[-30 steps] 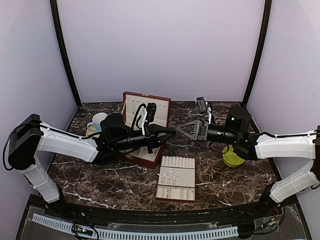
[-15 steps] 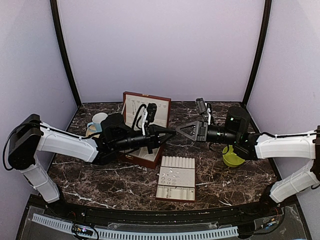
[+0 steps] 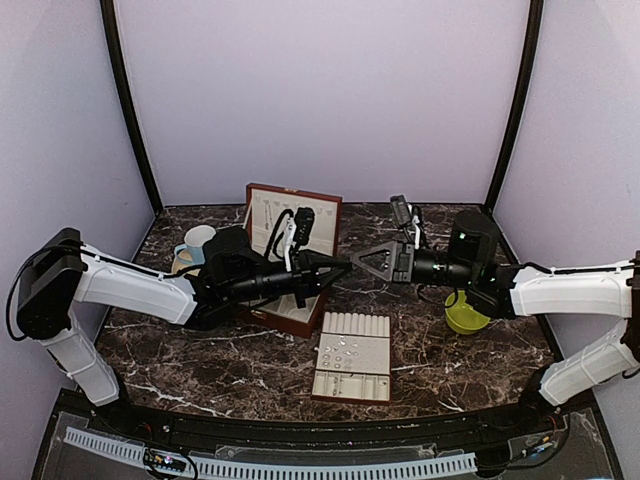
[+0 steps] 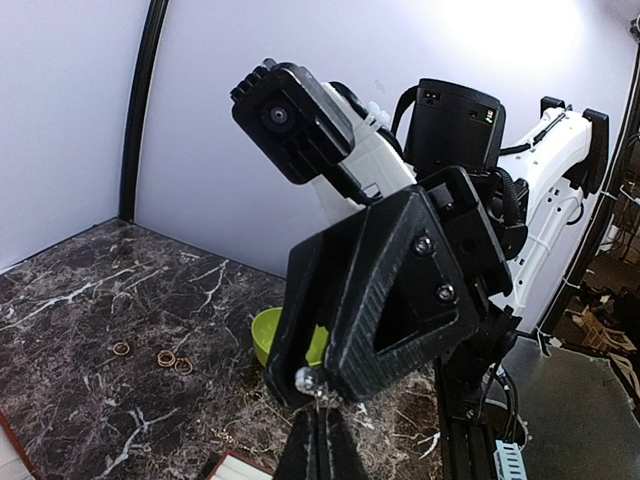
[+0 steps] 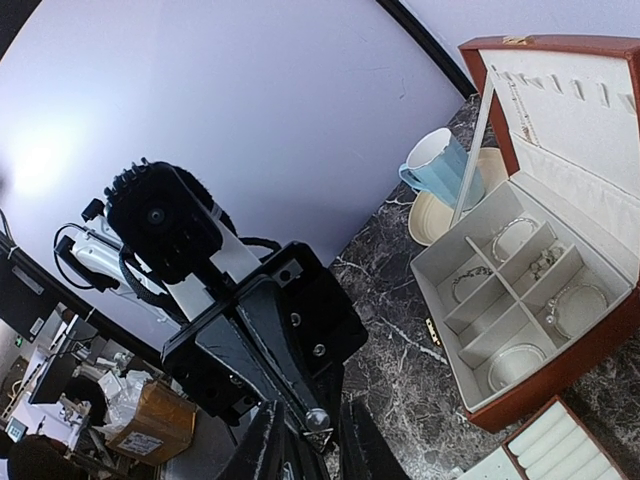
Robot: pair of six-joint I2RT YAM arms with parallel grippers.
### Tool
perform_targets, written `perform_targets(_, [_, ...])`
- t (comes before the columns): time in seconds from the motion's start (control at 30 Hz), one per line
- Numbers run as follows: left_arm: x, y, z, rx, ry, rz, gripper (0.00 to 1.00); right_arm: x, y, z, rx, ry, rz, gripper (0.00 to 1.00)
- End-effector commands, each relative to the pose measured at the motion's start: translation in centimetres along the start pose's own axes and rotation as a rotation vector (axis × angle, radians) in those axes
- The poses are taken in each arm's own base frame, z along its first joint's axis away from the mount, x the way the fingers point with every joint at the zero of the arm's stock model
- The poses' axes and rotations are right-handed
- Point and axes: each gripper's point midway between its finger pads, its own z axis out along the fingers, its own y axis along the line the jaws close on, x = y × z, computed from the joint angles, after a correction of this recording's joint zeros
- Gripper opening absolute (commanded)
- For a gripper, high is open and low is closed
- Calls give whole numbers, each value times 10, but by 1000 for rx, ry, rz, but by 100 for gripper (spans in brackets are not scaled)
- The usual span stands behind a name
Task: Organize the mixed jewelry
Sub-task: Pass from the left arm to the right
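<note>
A dark marble-patterned surface (image 3: 170, 350) is seen, closed in by plain lavender walls (image 3: 330, 90) and black corner poles (image 3: 130, 110).

The mixed jewelry is spread over several places. Thin silvery hoops (image 5: 515, 236) are laid flat in the cream-lined compartments of a reddish-brown open box (image 3: 288, 322), one to a compartment. A thin chain (image 5: 515, 100) is stretched along the lining of the raised lid, its length running from the lid's top edge toward the hinge. Small silvery pieces (image 3: 340, 346) are scattered across the middle of a flat cream slotted tray (image 3: 355, 326), whose long axis runs from near to far. Three small metal rings (image 4: 167, 357) are left flat on the bare surface, near a lime-green bowl (image 3: 462, 315).

A pale blue mug (image 3: 196, 242) is set on a cream saucer (image 5: 425, 220) just left of the box.

The two arms are held level above the surface and met tip to tip, over the gap between the box and the tray. Part of the box is hidden in the top view by the left arm.

The left end effector (image 3: 343, 266) is closed tight; whether anything thin is pinched there cannot be told. The right end effector (image 3: 360, 262) is parted a little, with the left tip placed between its fingers (image 5: 352, 445). A small silvery piece can be made out at its fingertips.
</note>
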Motion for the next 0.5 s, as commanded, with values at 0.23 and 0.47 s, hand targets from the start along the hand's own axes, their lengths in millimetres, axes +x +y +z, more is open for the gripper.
perform_targets(0.23, [-10,0,2,-19,-26,22,0,-7,10,6,-18,-5,-38,19])
perform_targets(0.47, [-9,1,1,-21,-23,18,0,-9,10,5,-8,-18,-46,16])
